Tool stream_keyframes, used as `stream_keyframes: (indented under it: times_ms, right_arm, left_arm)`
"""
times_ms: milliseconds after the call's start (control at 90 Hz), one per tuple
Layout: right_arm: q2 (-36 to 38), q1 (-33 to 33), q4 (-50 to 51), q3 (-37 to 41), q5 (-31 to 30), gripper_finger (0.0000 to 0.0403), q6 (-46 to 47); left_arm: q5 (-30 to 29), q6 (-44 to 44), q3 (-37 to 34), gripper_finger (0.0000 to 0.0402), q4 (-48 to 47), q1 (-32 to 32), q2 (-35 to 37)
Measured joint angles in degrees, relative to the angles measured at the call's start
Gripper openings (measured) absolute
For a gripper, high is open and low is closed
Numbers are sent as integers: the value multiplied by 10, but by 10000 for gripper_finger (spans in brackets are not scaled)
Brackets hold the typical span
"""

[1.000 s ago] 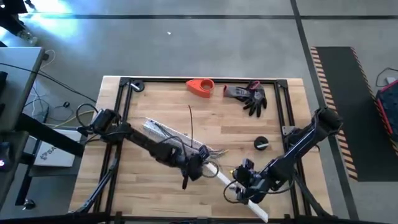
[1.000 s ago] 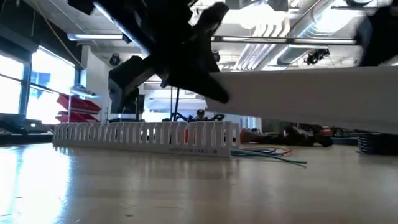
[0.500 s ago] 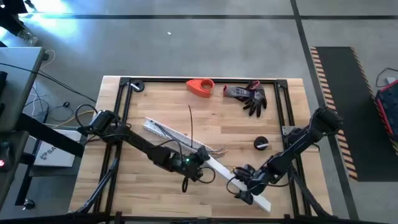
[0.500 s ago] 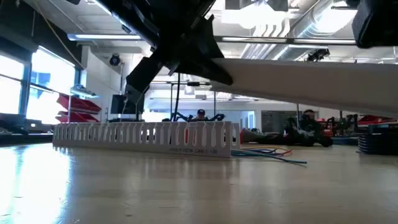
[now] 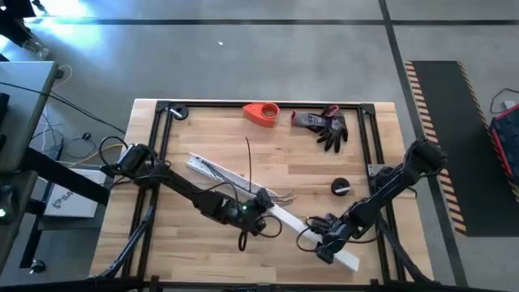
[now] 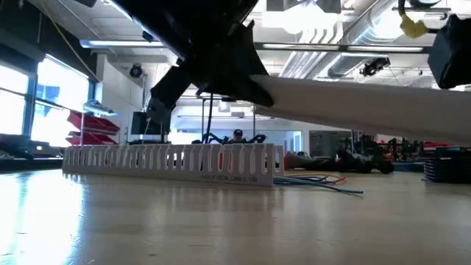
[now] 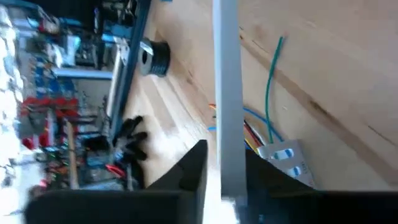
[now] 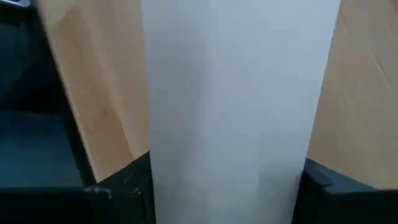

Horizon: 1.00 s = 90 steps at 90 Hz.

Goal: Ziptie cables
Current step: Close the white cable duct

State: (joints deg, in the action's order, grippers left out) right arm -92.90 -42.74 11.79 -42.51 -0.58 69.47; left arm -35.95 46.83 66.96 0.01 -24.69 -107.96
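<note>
Shifted slightly since half a second ago, the flat white strip (image 5: pixel 312 231) hangs above the bench (image 5: pixel 195 130), each end clamped by the left hand (image 5: pixel 261 212) and right hand (image 5: pixel 328 242). Cables (image 5: pixel 280 195) lie beside the slotted channel (image 5: pixel 212 170). Unequal pull could twist the strip loose.

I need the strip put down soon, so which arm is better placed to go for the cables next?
Probably the left: its claw holds the flat white strip right beside the cables, while the right claw grips the strip's far end.
</note>
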Motion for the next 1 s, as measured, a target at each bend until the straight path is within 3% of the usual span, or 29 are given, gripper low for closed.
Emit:
stream_keyframes:
  times_ms: [156,333,433,567,822,1000]
  right_arm:
    - [-2,1,175,-68,17,196,-3]
    - [-2,13,391,-157,36,196,-49]
    - [-1,19,463,-187,38,196,-81]
    - [-1,20,502,-191,45,196,-95]
    - [-2,12,479,-167,64,196,-88]
    - [-2,13,480,-167,62,196,-88]
  left_arm:
    - [34,-120,25,139,-118,7,43]
    - [207,-245,26,202,-185,65,66]
    - [292,-252,26,231,-172,106,54]
    - [405,-195,25,260,-160,155,19]
    - [400,-157,25,266,-129,200,4]
    - [448,-106,25,267,-139,214,-1]
